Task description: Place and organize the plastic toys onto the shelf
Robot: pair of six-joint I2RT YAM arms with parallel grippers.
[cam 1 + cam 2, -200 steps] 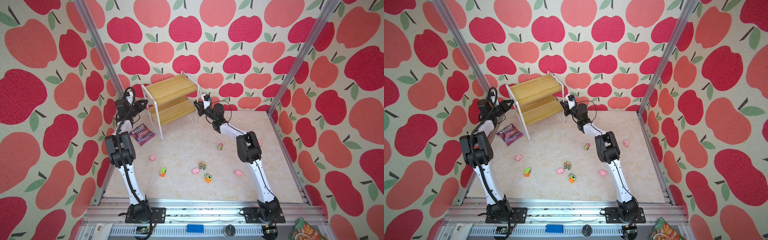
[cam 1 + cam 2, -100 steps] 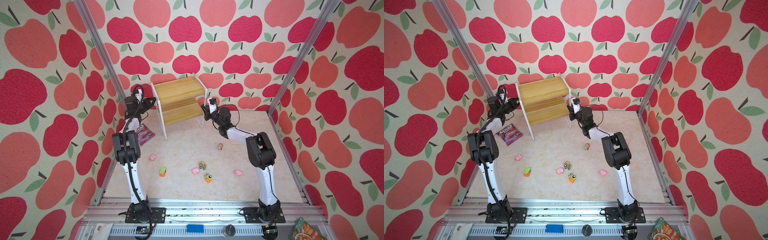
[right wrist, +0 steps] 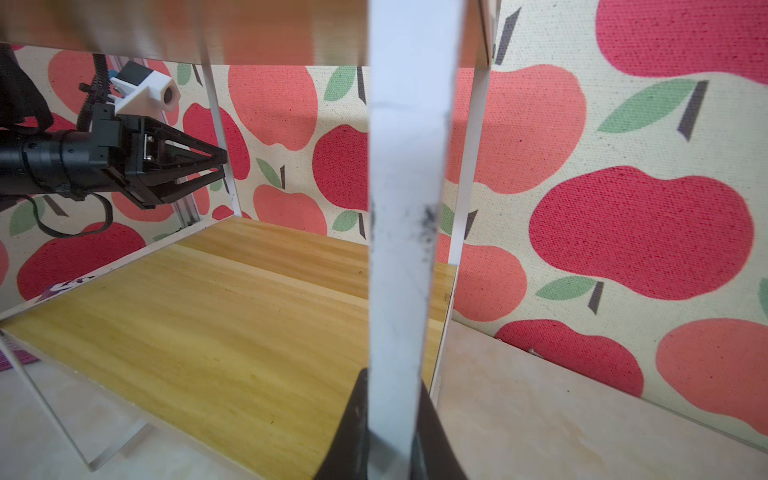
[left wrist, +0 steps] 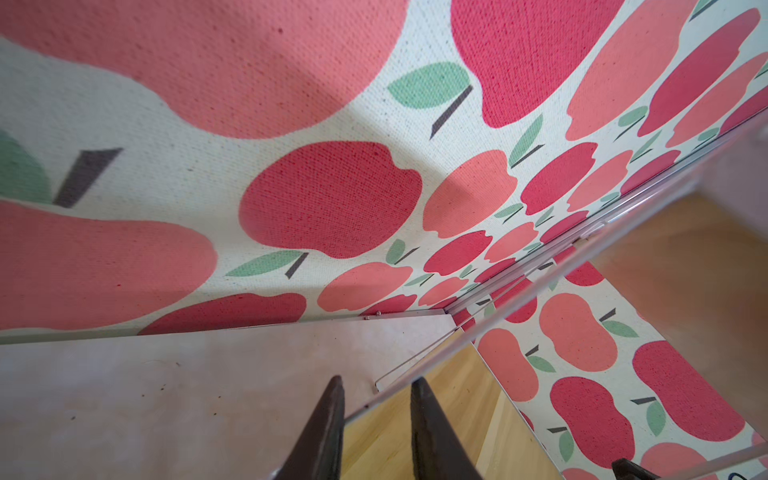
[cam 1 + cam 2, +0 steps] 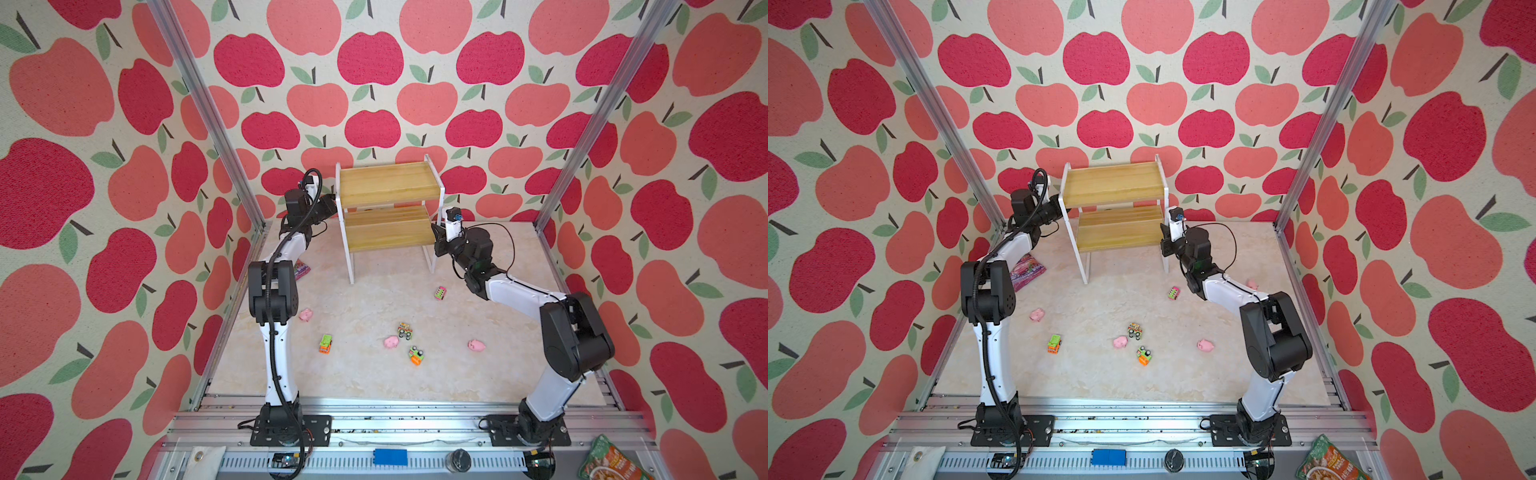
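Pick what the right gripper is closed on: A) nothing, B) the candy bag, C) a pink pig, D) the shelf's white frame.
D: in the right wrist view, the right gripper has a finger on each side of a white upright bar of the shelf.

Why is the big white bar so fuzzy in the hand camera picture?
Right wrist view: the shelf's white bar sits almost on the lens, pinched between the fingers, so it blurs; the apple wall behind is sharp. Left wrist view: the near shelf board is soft too. Both top views: crisp all over.
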